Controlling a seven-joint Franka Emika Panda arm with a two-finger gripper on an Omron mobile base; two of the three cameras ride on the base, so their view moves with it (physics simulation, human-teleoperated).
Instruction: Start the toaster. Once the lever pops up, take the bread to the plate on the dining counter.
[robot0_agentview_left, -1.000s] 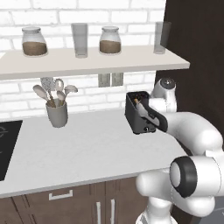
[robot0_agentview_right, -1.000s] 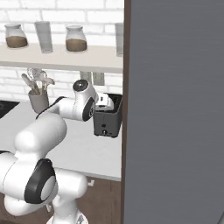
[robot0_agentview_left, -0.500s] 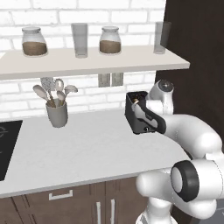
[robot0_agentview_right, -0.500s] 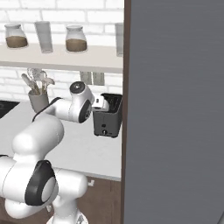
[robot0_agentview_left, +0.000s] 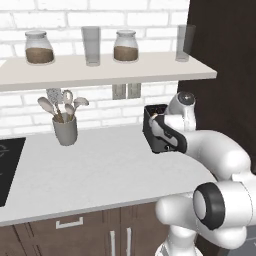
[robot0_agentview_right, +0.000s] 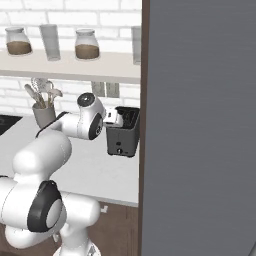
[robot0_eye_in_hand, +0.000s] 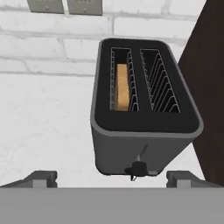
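Left base view: the toaster stands on the white counter, the arm reaching over it.

Right base view: the claw hovers at its top.

Hand view: claw tips spread wide; the bread sits in the left slot, the lever low between the tips.

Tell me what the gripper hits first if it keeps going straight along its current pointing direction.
Most likely the toaster: the open gripper faces its front end, with the small dark lever between the fingertips. Depth is unclear, so lever or front face could come first.
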